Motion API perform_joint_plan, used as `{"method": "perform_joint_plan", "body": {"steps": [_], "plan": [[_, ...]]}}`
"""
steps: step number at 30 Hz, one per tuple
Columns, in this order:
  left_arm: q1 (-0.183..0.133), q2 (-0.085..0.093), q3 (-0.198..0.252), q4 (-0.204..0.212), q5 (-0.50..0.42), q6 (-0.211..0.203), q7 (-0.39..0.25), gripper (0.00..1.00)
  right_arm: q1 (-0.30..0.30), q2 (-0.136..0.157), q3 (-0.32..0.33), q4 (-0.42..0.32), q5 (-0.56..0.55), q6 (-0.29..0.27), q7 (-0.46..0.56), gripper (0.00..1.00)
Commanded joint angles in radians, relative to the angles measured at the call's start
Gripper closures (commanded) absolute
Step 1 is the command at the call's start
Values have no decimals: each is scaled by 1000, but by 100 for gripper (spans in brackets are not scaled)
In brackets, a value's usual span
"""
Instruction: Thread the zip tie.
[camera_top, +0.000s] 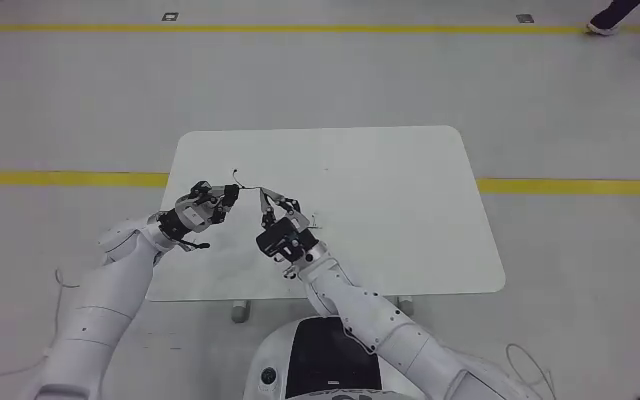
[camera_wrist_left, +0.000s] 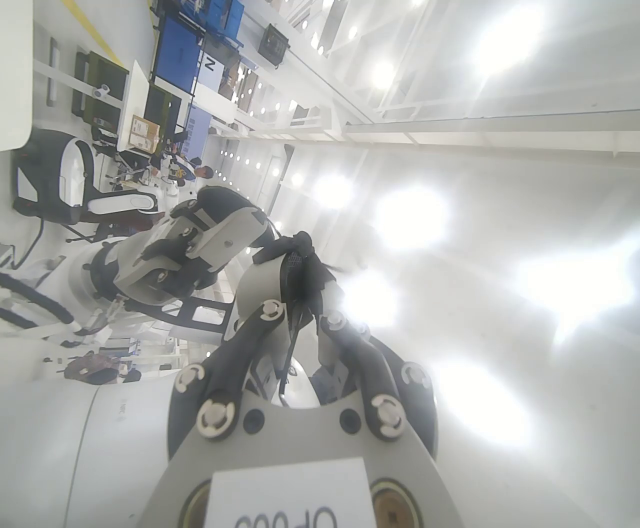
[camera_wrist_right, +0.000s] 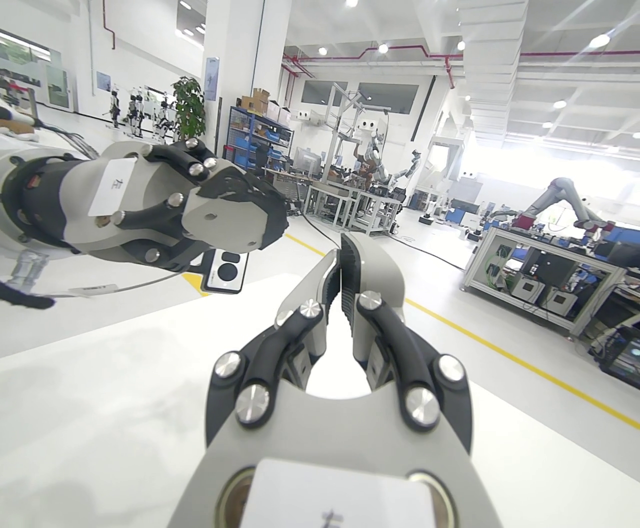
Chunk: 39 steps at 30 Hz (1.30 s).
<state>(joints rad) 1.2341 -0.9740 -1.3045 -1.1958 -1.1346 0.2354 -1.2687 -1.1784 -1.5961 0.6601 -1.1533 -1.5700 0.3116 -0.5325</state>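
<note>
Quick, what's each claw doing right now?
The left gripper is closed, holding the zip tie.
The right gripper is closed, pinching the same zip tie farther along.

Place: robotics lab/workshop, prob. a factory-type hall.
Evidence: humanoid robots (camera_wrist_right: 370, 134), bin racks (camera_wrist_right: 252, 137), equipment benches (camera_wrist_right: 540, 282), yellow floor lines (camera_top: 300, 27).

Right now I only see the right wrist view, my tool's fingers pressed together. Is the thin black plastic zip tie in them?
Observer: Top view shows the thin black plastic zip tie running into the right tool.
Operator: And the other side?
Observer: The left tool pinches the tie, per its wrist view.
Operator: Any free end?
Observer: Top view: one end pokes past the left tool toward the far edge of the white table.
</note>
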Motion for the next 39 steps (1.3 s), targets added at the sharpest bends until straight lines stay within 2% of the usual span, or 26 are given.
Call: {"method": "perform_joint_plan", "body": {"steps": [1,16,39], "plan": [[0,0,0,0,0,0,0,100,-3,5,0,-7,0,2,4,100],[0,0,0,0,0,0,0,100,-22,39,8,-55,0,16,29,100],[0,0,0,0,0,0,0,100,-42,67,33,-86,0,28,38,100]]}}
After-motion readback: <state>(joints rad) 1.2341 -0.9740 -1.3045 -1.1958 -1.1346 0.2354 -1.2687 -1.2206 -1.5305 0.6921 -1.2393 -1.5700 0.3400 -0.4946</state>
